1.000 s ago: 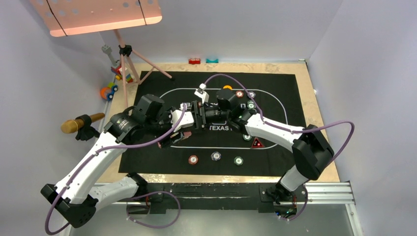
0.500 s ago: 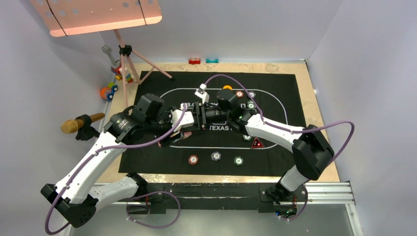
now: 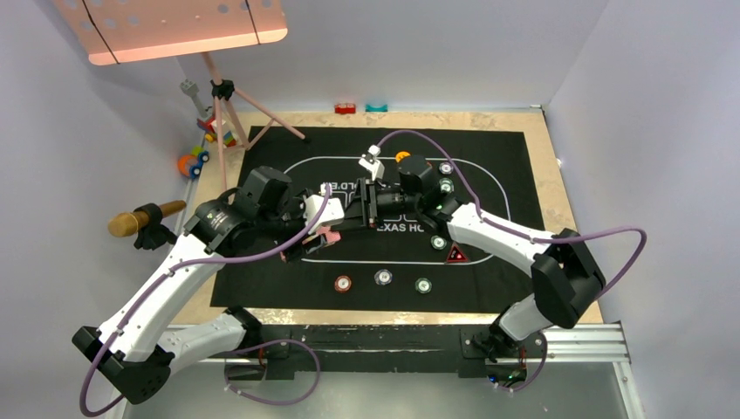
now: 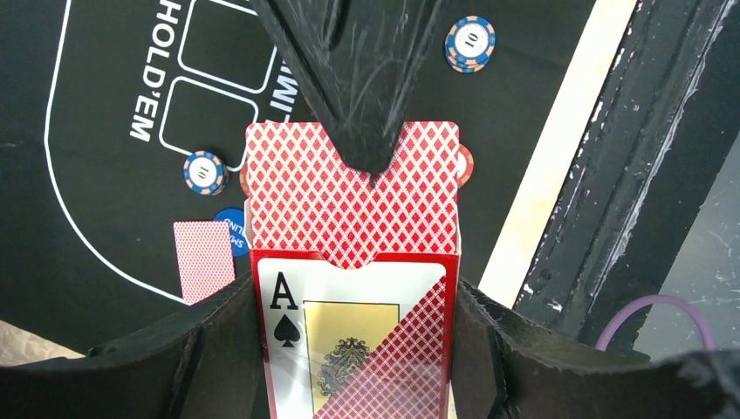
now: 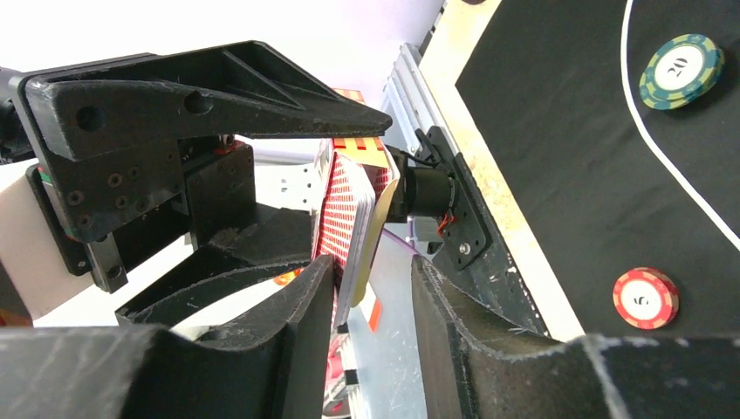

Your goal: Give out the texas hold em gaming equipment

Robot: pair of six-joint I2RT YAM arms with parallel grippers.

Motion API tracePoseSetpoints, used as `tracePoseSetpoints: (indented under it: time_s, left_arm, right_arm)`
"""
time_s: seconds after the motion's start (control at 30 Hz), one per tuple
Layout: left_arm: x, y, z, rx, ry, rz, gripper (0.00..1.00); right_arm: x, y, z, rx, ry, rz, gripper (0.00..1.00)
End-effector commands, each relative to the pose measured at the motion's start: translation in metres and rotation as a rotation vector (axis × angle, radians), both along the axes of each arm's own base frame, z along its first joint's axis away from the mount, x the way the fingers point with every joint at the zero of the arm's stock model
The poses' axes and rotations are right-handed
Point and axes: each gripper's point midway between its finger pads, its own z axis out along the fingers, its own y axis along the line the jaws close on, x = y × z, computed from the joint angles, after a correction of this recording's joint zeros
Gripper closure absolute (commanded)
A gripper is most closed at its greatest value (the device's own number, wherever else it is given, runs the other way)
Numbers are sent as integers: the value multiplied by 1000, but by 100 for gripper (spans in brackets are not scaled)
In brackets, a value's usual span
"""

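Your left end effector (image 4: 358,349) clamps the red card box with the ace of spades face (image 4: 349,340) above the black felt mat (image 3: 288,148) on the table. Your right end effector (image 5: 371,262), narrowed, has its fingers still open around the red-backed card stack (image 4: 349,201); next, draw one card free. Only the left wrist view shows the dealt red-backed card (image 4: 202,258).

The card box (image 4: 353,340) runs off the bottom edge of the left wrist view. A red chip (image 4: 463,164) sits half hidden behind the cards (image 4: 349,196) that the left gripper holds. From above, those cards are too small to make out.
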Motion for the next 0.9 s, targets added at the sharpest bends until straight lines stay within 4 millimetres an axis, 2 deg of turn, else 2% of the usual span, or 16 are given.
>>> tracePoseSetpoints:
  time_s: [0.0,0.07,0.1,0.13,0.2,0.27,0.33,0.43,0.67,0.77,0.87]
  left_arm:
    - [11,-7,34,-78,-110,-1,100]
    - [10,-6,33,-75,-108,0,100]
    - [10,-6,33,-75,-108,0,100]
    - [10,-6,32,-73,-107,-1,100]
    - [12,-5,29,-63,-106,1,100]
    - [13,-5,28,-54,-105,-2,100]
    - [15,-6,29,-53,-108,-2,100]
    - [18,-8,33,-55,-116,-2,100]
    - [20,-12,33,-60,-105,-5,100]
    - [20,-11,30,-53,-95,-5,100]
    - [19,-10,29,-50,-94,-3,98]
  right_arm:
    - [-2,-12,2,-10,-20,-2,61]
    - [-1,-14,3,-15,-23,-5,62]
    - [-1,-15,4,-14,-29,-5,59]
    - [-1,-15,7,-11,-36,-3,55]
    - [1,-15,13,-7,-54,-13,35]
    - [1,-13,21,14,-63,-18,26]
    - [0,-9,28,43,-62,-14,23]
    - [-3,4,28,56,-43,9,22]
    - [-13,40,29,133,13,85,29]
    - [-18,51,31,162,22,99,35]
    - [-22,54,29,177,46,102,48]
